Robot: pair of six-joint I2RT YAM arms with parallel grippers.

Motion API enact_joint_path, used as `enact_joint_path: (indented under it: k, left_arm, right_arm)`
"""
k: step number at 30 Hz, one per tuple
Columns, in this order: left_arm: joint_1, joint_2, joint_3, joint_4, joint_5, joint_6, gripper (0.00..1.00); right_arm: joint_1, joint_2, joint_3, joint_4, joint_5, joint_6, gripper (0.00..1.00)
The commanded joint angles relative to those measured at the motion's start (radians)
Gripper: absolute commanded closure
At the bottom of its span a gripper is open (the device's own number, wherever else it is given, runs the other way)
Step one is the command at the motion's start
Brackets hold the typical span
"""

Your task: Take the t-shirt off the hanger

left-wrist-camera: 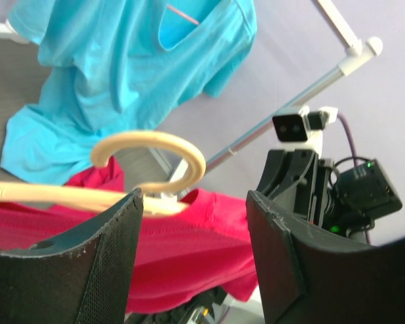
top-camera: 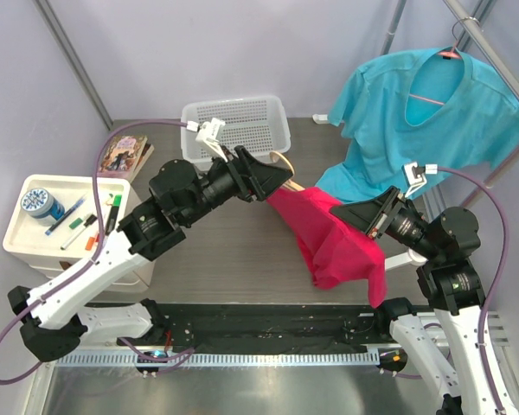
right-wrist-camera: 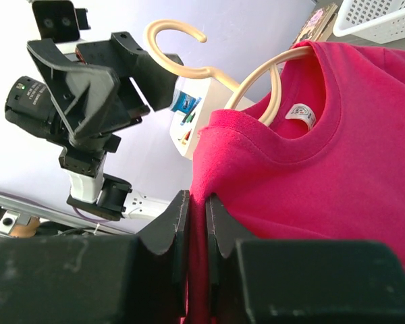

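Red t-shirt [top-camera: 337,246] is hanging mid-air over the table [top-camera: 225,251] centre, draped on a cream hanger [top-camera: 283,159]; its hem is drooping toward 5 o'clock in top view. Left gripper [top-camera: 272,177] is sitting at the shirt's 10 o'clock w/ fingers [left-wrist-camera: 108,263] spread wide; the hanger's hook & neck are lying in the gap btwn them; can't tell if either finger is touching it. Right gripper [top-camera: 339,207] is reaching in from 3 o'clock; its fingers [right-wrist-camera: 179,216] are nearly closed, pinching a fold of red cloth at the shoulder, just beside the collar. Blue t-shirt [top-camera: 415,112] is hanging on a pink hanger [top-camera: 450,54] from a rail [top-camera: 493,43] at 1 o'clock; white basket [top-camera: 238,121] is sitting at 12 o'clock; tray [top-camera: 17,238] w/ pens [top-camera: 78,229] & a blue jar is sitting at 9 o'clock, book [top-camera: 125,156] just beyond it.
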Motion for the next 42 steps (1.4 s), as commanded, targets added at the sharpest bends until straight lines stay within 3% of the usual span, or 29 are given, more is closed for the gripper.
enact_joint_path:
  k: [1,11,17,19,20,22,26,29,36,39,42]
  left_arm:
    - [0.004,0.041,0.063,0.091,-0.046,0.000,0.37]
    - [0.004,0.112,0.070,0.157,-0.046,-0.029,0.44]
    - [0.004,0.139,0.083,0.183,-0.039,-0.024,0.70]
    - [0.003,0.135,0.092,0.144,-0.054,-0.004,0.93]
    - [0.004,0.126,0.110,0.099,-0.080,0.014,1.00]
    - [0.003,0.101,0.115,0.047,-0.135,0.035,1.00]
    - [0.004,0.051,0.132,-0.071,-0.281,0.092,1.00]
    - [0.003,0.008,0.139,-0.160,-0.391,0.112,1.00]
    - [0.004,-0.083,0.118,-0.203,-0.493,0.229,1.00]
    - [0.004,-0.110,0.115,-0.216,-0.461,0.258,1.00]
    - [0.004,-0.127,0.119,-0.249,-0.459,0.256,1.00]
  right_arm:
    - [0.002,0.000,0.008,0.116,-0.033,0.021,0.99]
    - [0.005,0.011,-0.035,0.155,-0.048,0.023,0.99]
    - [0.008,0.036,-0.065,0.104,-0.056,-0.046,0.99]
    - [0.008,0.040,-0.058,0.070,-0.047,-0.084,0.99]
    - [0.008,0.046,-0.052,0.038,-0.038,-0.113,0.99]
    - [0.008,0.071,-0.038,-0.012,-0.027,-0.167,0.93]
    - [0.027,0.155,0.012,-0.129,0.008,-0.289,0.52]
    - [0.105,0.229,0.072,-0.217,0.103,-0.398,0.36]
    - [0.402,0.335,0.155,-0.264,0.399,-0.495,0.29]
    - [0.470,0.330,0.156,-0.238,0.514,-0.522,0.28]
    - [0.479,0.365,0.181,-0.243,0.527,-0.529,0.28]
